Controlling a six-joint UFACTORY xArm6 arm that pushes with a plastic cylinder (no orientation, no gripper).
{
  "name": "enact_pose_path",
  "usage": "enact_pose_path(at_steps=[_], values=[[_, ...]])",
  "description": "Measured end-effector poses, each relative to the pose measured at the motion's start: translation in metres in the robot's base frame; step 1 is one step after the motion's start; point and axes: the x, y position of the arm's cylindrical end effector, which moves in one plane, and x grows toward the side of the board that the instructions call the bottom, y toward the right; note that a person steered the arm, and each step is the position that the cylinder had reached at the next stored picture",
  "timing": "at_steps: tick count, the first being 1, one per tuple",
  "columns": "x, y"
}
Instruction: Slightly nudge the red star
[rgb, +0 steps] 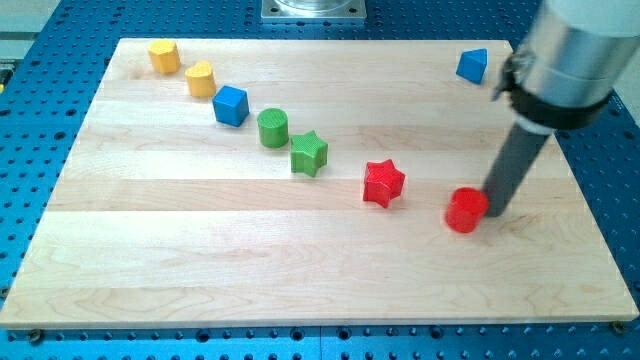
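Note:
The red star (383, 183) lies on the wooden board (200, 260) a little right of the middle. A red cylinder (466, 210) stands to the star's right and slightly lower. My tip (494, 211) rests on the board right beside the red cylinder's right side, touching or nearly touching it. The tip is well to the right of the red star, with the cylinder between them. The dark rod rises from the tip up to the arm at the view's top right.
A diagonal row runs from the top left toward the star: an orange-yellow block (164, 56), a yellow block (201, 78), a blue cube (230, 105), a green cylinder (273, 128), a green star (309, 153). A blue block (473, 65) sits at the top right.

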Motion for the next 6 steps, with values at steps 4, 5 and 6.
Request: enact_pose_path(at_steps=[4, 5, 6], values=[[-0.053, -0.072], [-0.053, -0.087], [-0.050, -0.086]])
